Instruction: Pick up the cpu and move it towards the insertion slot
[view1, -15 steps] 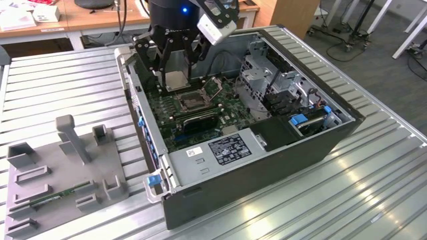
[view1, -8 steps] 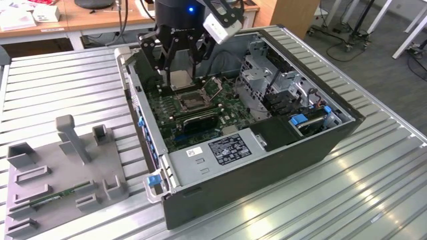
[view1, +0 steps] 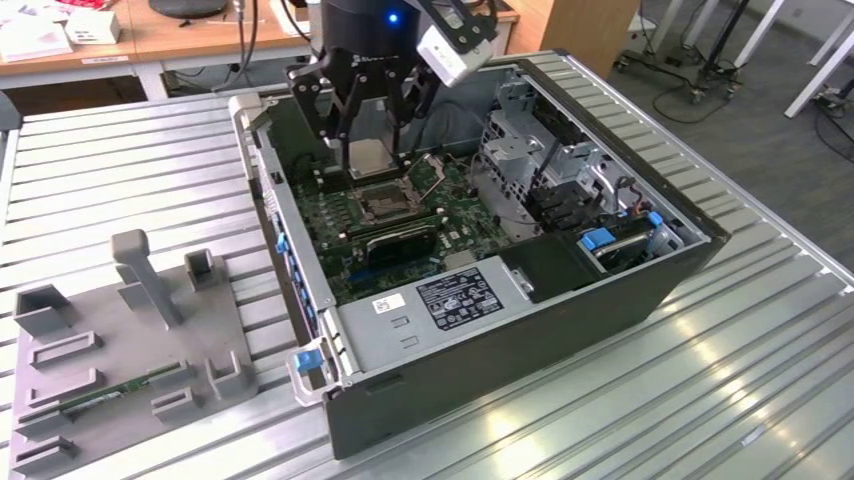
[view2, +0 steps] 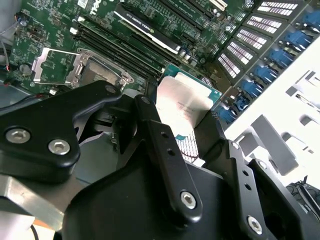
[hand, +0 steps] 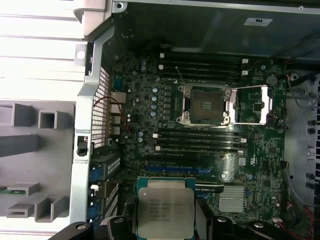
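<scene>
Silvery cpu (hand: 164, 211) clamped in tool (view1: 366, 158), above green motherboard (hand: 150, 115); insertion slot (hand: 205, 104) apparently open, unobstructed, memory slots (hand: 200, 140) beside.

The computer case (view1: 534, 300) lies open on the slatted table (view1: 134, 160), with the motherboard (view1: 400, 225) inside it. The insertion slot (view1: 380, 203) sits on the motherboard; memory slots (hand: 200, 142) lie beside it. The gripper (view1: 367, 160) hangs above the motherboard holding the cpu (view1: 366, 157) (clamped between its fingers), just beyond the insertion slot and apart from it. A plastic fixture (view1: 120, 350) lies on the table toward the exterior view's left of the case.
</scene>
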